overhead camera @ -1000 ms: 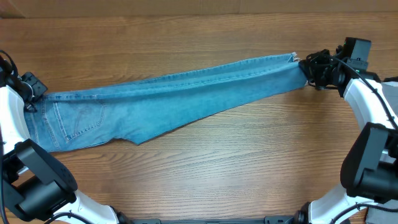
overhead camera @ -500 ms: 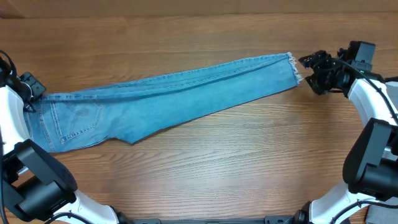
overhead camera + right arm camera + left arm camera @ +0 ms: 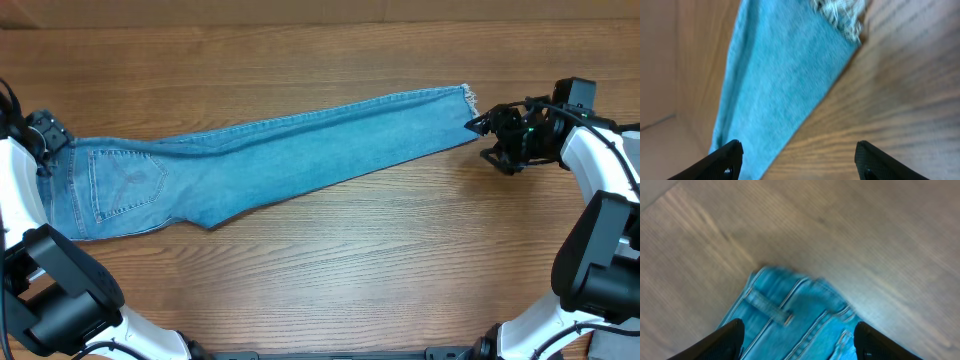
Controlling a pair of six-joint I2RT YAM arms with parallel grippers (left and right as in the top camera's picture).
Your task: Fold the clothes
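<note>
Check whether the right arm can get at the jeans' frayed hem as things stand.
Probably yes: the open right gripper sits just beside the frayed hem, with one fingertip already over its edge.

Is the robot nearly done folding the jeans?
About halfway, I think. Done: the jeans lie flat and long on the table, seemingly with one leg on top of the other. In hand: nothing, the left pincer by the waist and the right pincer by the frayed hem are both open and empty. Left: folding the long strip up into a short bundle.
</note>
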